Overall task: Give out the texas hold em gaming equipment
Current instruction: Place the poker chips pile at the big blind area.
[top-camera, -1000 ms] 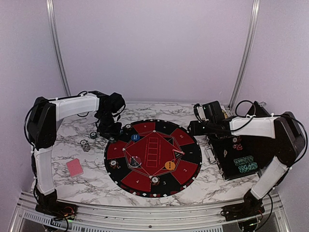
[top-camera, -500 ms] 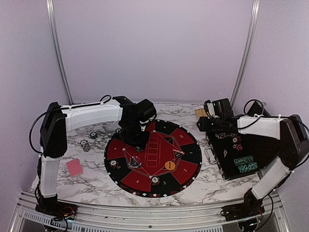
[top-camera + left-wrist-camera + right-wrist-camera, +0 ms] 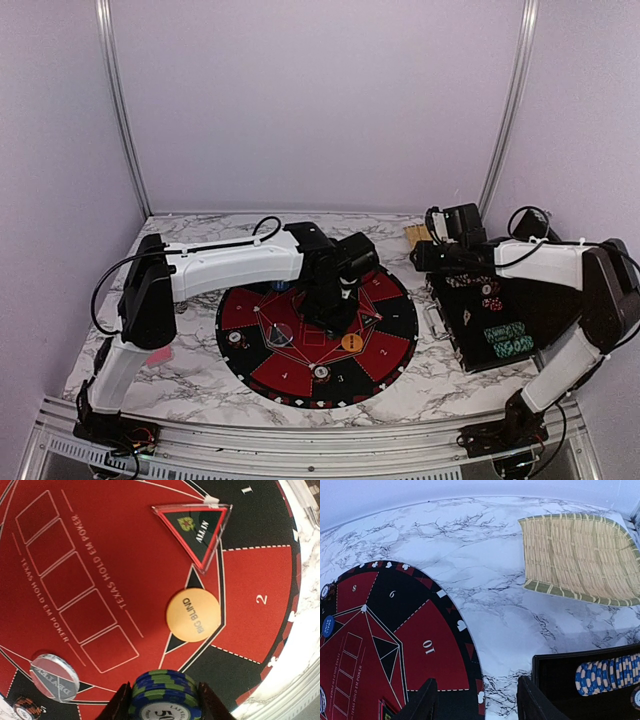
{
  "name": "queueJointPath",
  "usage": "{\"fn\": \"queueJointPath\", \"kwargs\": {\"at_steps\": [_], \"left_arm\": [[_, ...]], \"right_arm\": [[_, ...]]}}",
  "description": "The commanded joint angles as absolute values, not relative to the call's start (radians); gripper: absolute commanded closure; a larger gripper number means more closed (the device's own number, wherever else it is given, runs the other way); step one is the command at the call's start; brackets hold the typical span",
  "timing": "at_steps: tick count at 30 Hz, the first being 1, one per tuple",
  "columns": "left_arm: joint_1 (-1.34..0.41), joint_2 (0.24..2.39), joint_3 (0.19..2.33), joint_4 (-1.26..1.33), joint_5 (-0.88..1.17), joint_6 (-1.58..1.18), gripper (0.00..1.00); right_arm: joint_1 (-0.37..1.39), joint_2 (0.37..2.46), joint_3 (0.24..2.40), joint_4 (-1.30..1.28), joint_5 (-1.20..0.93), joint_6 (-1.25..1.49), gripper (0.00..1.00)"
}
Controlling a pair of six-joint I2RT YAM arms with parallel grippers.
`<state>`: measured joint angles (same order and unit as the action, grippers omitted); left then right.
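A stack of blue-and-green poker chips [image 3: 166, 692] is pinched between the fingers of the left end effector [image 3: 162, 702], which is held over the middle of the round black-and-red mat [image 3: 75, 540]. To the near right of the held stack, an orange button [image 3: 193, 615] printed BIG BLIND is laid on the mat, and a triangular ALL IN marker [image 3: 196, 530] is seen to the right, closer to the mat's rim. A clear dealer button [image 3: 55, 676] is set on the mat to the near left of the stack, with a small dark chip stack [image 3: 26, 709] past it at the left rim. The right end effector [image 3: 477, 702] is spread with nothing between its fingers, and is held above the marbled desk [image 3: 470, 535] between the mat's far-right edge and the black case [image 3: 550, 680]. A row of blue-and-white chips [image 3: 607, 672] is lodged in the case, and a woven bamboo mat [image 3: 580, 555] is laid on the desk on the far side of it.
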<state>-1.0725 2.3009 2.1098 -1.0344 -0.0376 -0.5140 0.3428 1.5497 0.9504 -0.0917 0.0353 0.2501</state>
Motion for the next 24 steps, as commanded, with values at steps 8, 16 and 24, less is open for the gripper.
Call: {"fn": "queueJointPath", "kwargs": {"at_steps": [8,16,24], "left_arm": [[-1.146,2.394,2.187,-1.089,-0.008,-0.549,0.64],[-1.171,2.422,2.193,-1.087,-0.005,-0.560,0.64],[-1.179,2.455,2.203,-1.088,-0.005,-0.561,0.63]], "right_arm": [[0.310,1.493,0.942,-0.106,0.049,0.249,0.47],[0.307,1.489,0.942,-0.108,0.052,0.247,0.47],[0.307,1.481,0.937,-0.106,0.055,0.246,0.47]]}}
